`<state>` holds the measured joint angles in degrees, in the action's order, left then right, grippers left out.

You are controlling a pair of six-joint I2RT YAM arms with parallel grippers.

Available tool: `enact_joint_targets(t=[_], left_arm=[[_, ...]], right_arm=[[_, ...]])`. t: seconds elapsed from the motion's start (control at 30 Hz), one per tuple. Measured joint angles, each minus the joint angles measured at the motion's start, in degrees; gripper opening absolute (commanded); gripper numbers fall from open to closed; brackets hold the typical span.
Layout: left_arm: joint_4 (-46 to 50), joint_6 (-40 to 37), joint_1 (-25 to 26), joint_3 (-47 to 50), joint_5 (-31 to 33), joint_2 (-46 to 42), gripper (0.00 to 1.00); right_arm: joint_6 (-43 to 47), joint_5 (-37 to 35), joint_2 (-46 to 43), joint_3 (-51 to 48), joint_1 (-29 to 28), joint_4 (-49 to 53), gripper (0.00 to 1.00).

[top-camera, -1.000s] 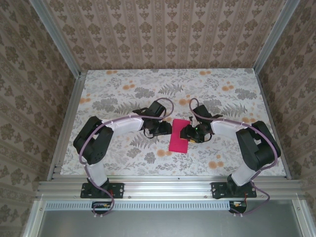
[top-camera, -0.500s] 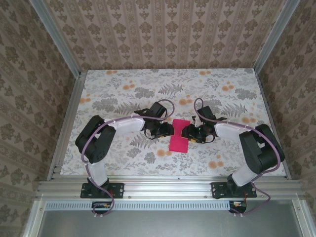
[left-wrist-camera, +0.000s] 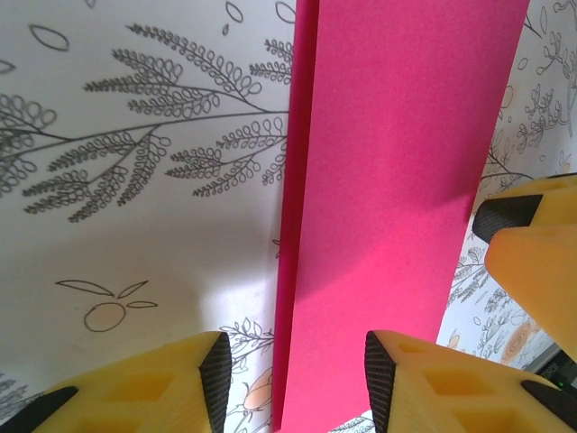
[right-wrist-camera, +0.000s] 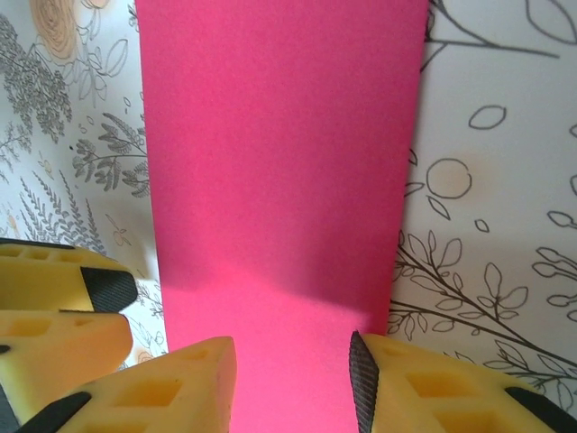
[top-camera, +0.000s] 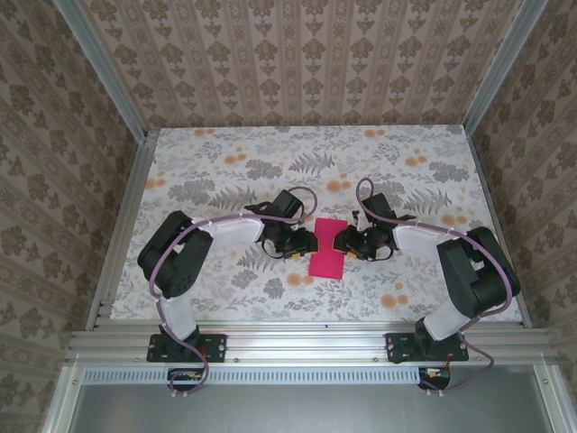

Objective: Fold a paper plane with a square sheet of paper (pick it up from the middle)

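Note:
The square sheet of paper (top-camera: 326, 256) lies on the table, folded to a narrow magenta rectangle, with a doubled edge showing in the left wrist view (left-wrist-camera: 293, 225). My left gripper (top-camera: 307, 244) sits low at its left side and my right gripper (top-camera: 343, 242) at its right side, facing each other across it. In the left wrist view the left gripper (left-wrist-camera: 297, 388) is open, and its yellow fingers straddle the paper's near end. The right gripper (right-wrist-camera: 293, 383) is open too, both fingers over the paper (right-wrist-camera: 279, 162). No paper plane shape shows; the sheet is a plain rectangle.
The table (top-camera: 225, 162) carries a grey leaf and orange flower print. Aluminium rails (top-camera: 122, 225) and wallpapered walls close it in on the left, right and back. The right gripper's fingers (left-wrist-camera: 532, 244) show at the paper's far edge in the left wrist view.
Both grippers have stayed close to the paper on either side. The right gripper's jaws have narrowed a little. The paper has stayed in place.

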<state>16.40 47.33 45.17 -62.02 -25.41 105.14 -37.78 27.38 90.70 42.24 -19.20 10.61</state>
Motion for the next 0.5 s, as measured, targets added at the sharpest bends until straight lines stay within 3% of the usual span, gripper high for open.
enact_joint_targets(t=[0.5], left_arm=[[-0.2, 0.5, 0.9, -0.3, -2.0, 2.1, 0.4]], right_arm=[[-0.2, 0.0, 0.6, -1.3, 0.3, -1.9, 0.33]])
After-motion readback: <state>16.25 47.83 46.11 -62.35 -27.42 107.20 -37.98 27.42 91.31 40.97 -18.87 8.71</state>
